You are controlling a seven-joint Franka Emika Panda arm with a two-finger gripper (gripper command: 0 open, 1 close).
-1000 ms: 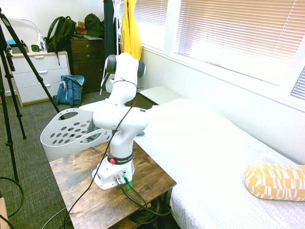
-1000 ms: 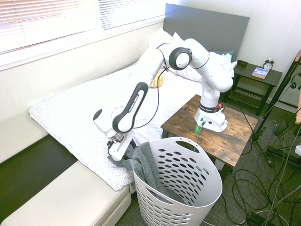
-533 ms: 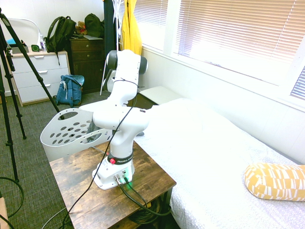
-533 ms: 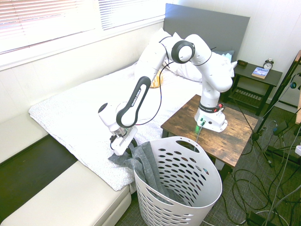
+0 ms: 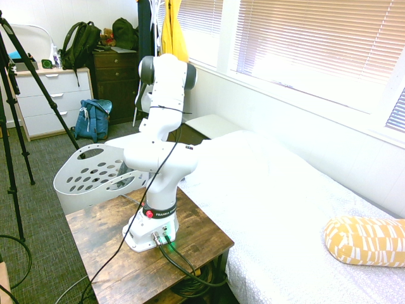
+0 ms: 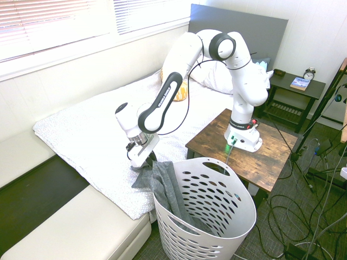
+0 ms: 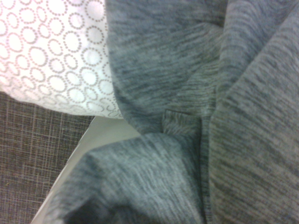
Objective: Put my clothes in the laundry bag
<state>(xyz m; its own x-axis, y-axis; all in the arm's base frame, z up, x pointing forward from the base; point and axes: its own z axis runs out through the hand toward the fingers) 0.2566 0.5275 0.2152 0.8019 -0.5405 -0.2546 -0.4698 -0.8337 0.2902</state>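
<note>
Below the jaws, seemingly pinched, clothes (image 6: 165, 187) drape over the laundry bag (image 6: 217, 216).

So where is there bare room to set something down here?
Most of the bed between window wall and basket is bare, as is the table around the arm's base. It is crowded where the tool meets the shirt at the basket rim.

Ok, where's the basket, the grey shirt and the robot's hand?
basket (image 6: 227, 216): second exterior view, its holed side wall.
grey shirt (image 6: 165, 184): second exterior view, the part draped over the rim.
hand (image 6: 142, 161): second exterior view, its tip at the shirt.
</note>
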